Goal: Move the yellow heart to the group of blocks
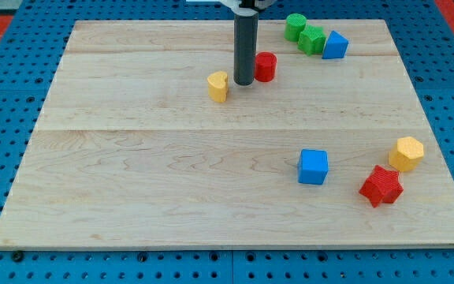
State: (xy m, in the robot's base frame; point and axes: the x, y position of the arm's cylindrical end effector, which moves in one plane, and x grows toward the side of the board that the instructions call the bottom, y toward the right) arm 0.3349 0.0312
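Right now my tip (243, 82) is a bare rod with no jaws to spread or pinch, standing between two blocks: the yellow heart (218, 86) just beside it toward the view's left, the red cylinder (266, 66) just beside it toward the view's right. The group, green cylinder (295, 26), green block (312, 39) and blue triangular block (335, 46), lies farther right and up. I judge the tip is on the wrong side; it should round the heart's left.
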